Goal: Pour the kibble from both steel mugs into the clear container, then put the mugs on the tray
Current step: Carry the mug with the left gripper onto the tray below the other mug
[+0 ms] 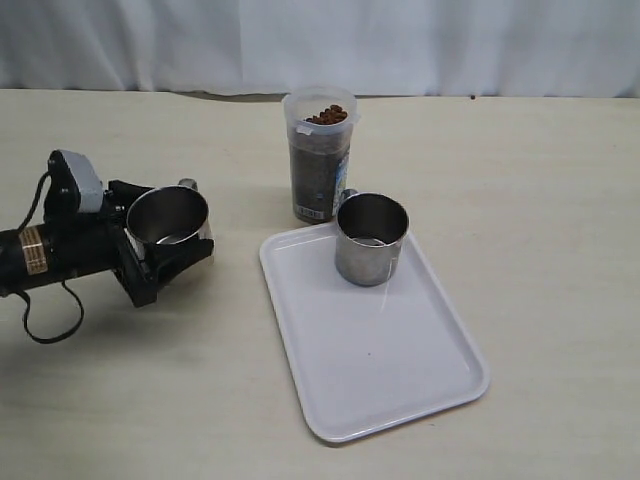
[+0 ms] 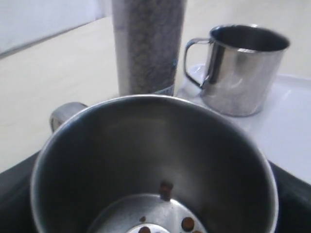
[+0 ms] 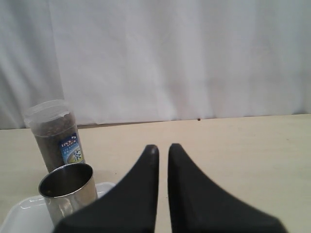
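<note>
My left gripper is shut on a steel mug at the left of the table, one finger on each side of its wall. That mug stands upright and holds only a few kibble pellets at its bottom. The clear container stands behind the tray, filled nearly to the rim with kibble. The second steel mug stands upright on the far end of the white tray. My right gripper is out of the exterior view, shut on nothing, well above the table.
A white curtain hangs along the table's far edge. The left arm's black cable loops on the table beside the gripper. The container and tray mug lie ahead of the right gripper.
</note>
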You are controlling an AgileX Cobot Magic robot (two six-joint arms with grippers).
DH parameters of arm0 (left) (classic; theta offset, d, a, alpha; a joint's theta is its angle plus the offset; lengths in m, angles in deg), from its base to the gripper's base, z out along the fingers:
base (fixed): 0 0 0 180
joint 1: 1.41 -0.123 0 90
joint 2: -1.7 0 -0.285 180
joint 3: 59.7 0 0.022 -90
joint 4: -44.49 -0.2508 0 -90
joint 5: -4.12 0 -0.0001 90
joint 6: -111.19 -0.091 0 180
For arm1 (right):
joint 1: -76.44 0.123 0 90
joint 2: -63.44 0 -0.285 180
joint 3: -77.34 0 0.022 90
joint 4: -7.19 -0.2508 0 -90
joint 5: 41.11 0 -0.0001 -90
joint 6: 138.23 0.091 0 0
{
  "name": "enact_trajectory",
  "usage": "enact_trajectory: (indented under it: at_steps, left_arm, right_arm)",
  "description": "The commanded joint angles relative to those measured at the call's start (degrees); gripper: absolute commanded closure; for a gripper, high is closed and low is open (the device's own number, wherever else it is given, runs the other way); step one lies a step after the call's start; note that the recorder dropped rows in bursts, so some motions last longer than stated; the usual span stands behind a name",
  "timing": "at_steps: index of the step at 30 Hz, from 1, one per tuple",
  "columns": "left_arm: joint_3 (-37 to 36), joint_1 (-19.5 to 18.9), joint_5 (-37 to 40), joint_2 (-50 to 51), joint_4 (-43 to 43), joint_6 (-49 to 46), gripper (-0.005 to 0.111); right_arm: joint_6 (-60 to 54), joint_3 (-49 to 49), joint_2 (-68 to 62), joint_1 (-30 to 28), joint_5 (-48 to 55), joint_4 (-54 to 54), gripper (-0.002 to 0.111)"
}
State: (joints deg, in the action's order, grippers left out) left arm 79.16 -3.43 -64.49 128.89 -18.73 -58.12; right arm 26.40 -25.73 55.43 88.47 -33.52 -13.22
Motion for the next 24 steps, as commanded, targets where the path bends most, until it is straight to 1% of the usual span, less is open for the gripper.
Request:
enact_trajectory:
  at_steps: [1,2,3,7,10,13,15,19,24]
  left_arm:
    - [0.31,0.67,-1.35,-5.09,-9.54,5.66,0.107]
    - [0.31,1.00,-1.35,-5.09,-10.22,5.65,0.107]
    - [0.31,2.61,-1.35,-5.09,-11.03,5.65,0.107]
    - [1.00,10.21,-1.35,-5.09,-8.90,5.55,0.107]
    - [4.06,16.40,-1.35,-5.09,-7.82,5.66,0.107]
    - [7.10,21.28,-1.35,-5.09,-7.56,6.80,0.107]
    - [8.66,23.77,2.43,-5.09,-7.56,7.67,0.107]
    - [11.14,26.98,2.59,-3.18,-7.54,7.67,0.107]
    - [14.45,28.12,1.03,1.90,-7.54,8.60,0.107]
  right_arm:
    - [-0.14,0.29,0.23,0.18,0.03,-0.16,0.103]
    - [-0.14,0.29,0.23,0.18,0.03,-0.16,0.103]
    - [-0.14,0.29,0.23,0.18,0.03,-0.16,0.103]
    - [-0.14,0.29,0.23,0.18,0.03,-0.16,0.103]
    - [-0.14,0.29,0.23,0.18,0.03,-0.16,0.103]
    - [-0.14,0.29,0.23,0.18,0.03,-0.16,0.103]
    - [-0.14,0.29,0.23,0.18,0.03,-0.16,0.103]
    - [-0.14,0.29,0.23,0.18,0.03,-0.16,0.103]
    - [-0.14,0.29,0.23,0.18,0.03,-0.16,0.103]
